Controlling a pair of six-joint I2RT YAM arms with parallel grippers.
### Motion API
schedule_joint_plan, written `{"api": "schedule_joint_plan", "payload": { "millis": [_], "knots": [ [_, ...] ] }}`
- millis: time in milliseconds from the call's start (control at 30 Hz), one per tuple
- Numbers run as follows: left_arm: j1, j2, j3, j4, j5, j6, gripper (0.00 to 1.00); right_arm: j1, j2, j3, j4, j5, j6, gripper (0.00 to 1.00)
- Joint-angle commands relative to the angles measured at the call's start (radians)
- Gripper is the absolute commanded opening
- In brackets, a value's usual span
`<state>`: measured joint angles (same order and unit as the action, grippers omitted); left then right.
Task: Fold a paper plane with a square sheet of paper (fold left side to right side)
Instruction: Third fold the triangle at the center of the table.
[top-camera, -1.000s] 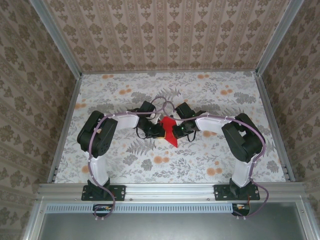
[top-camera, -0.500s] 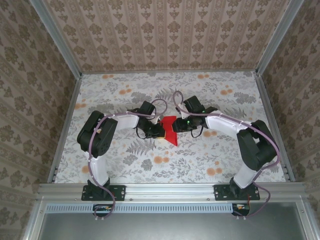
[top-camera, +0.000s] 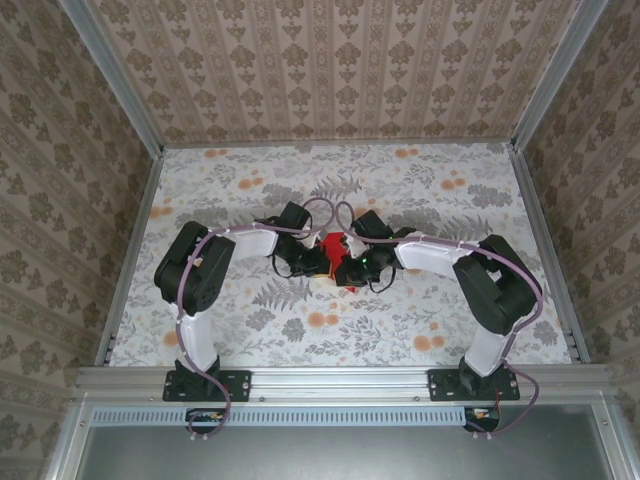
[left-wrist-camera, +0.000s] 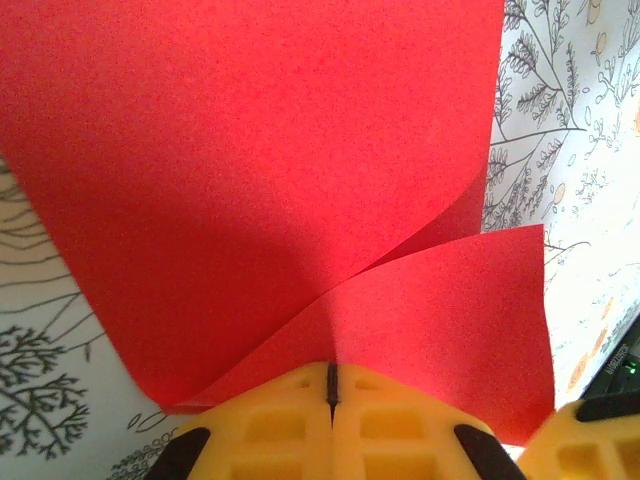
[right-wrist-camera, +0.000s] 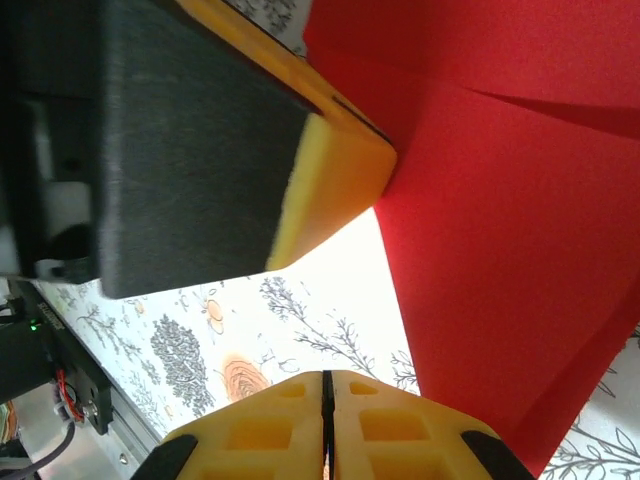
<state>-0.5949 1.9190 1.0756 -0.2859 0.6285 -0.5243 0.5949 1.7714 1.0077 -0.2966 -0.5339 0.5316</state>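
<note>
**Red paper pinched mid-table**

The square sheet of paper (top-camera: 331, 243) bows up at the table's (top-camera: 430, 190) centre, one edge clamped in your left pincer (left-wrist-camera: 331, 385). Your right pincer (right-wrist-camera: 325, 395), closed on nothing, sits beside its 3 o'clock edge. You have open table toward 12 o'clock.

Both arms are bent inward, elbows out, with the wrists brought close together. The left gripper (left-wrist-camera: 331, 385) is clamped on the square sheet of paper (left-wrist-camera: 250, 180). The right gripper (right-wrist-camera: 325, 395) is closed finger against finger, just beside the left one.
</note>
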Motion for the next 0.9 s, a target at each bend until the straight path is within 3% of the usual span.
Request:
{"api": "schedule_joint_plan", "payload": {
  "millis": [0,867],
  "knots": [
    [0.003,0.043,-0.025,-0.085,-0.092,0.003,0.0,0.003,0.03,0.043,-0.045,0.026,0.014,0.09],
    [0.004,0.048,-0.013,-0.103,-0.107,0.011,0.0,0.003,0.062,0.03,-0.224,0.152,-0.018,0.09]
  ]
}}
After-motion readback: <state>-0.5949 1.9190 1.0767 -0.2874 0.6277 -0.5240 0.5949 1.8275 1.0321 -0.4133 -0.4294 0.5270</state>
